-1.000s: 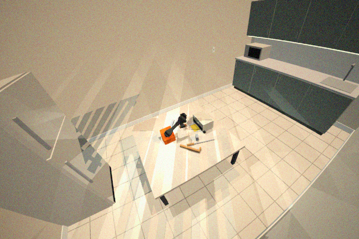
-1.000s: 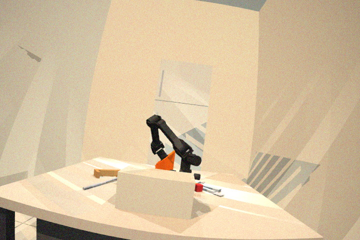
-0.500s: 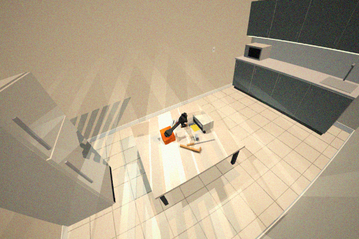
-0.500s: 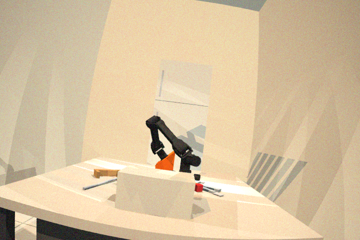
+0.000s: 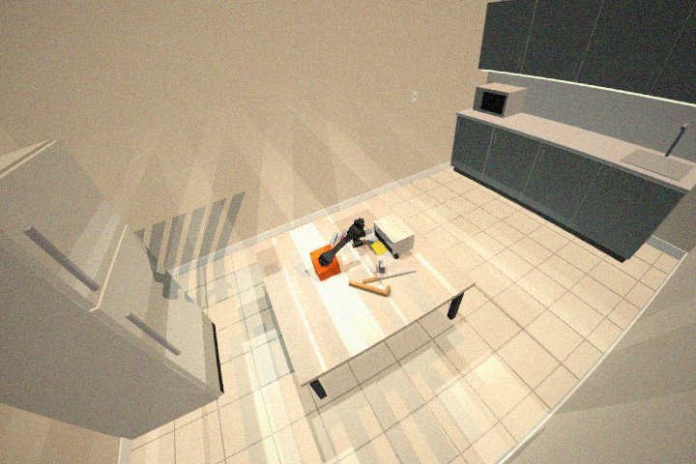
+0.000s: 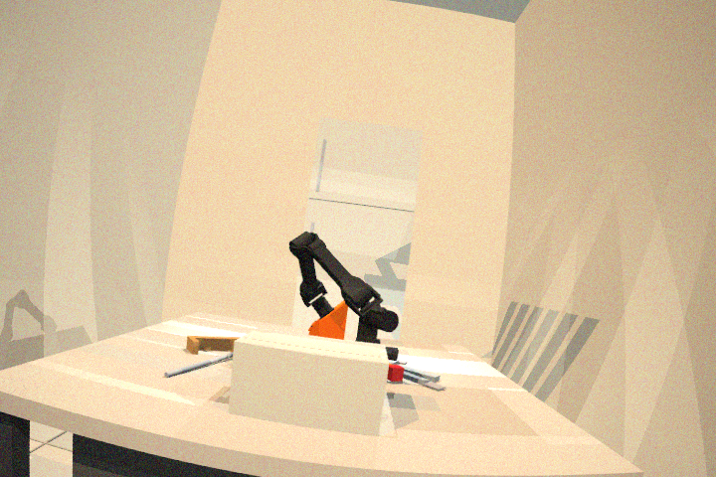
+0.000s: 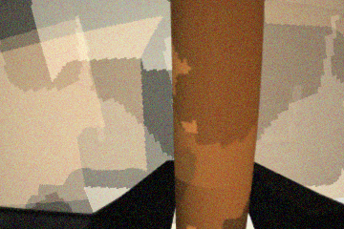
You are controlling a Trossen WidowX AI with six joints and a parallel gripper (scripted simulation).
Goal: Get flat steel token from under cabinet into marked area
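My gripper [image 5: 362, 242] [image 7: 207, 169] is shut on a brown round handle [image 7: 215, 95], which runs upright through the wrist view; the far end of that tool cannot be made out. The gripper is low, in front of the cabinet [image 5: 395, 232] [image 6: 308, 385], near its left end in the top view. In the exterior view the pale cabinet mostly hides it. A yellow patch [image 5: 379, 247] lies on the table just in front of the cabinet's dark lower front. I cannot make out the steel token in any view.
An L-shaped wooden piece [image 5: 368, 287] [image 6: 210, 343] and a thin grey rod [image 5: 400, 274] [image 6: 197, 365] lie on the table [image 5: 354, 333]. A small grey upright object [image 5: 381, 266] stands near the rod. A red block [image 6: 395, 373] and grey bars [image 6: 424, 378] are beside the cabinet in the exterior view.
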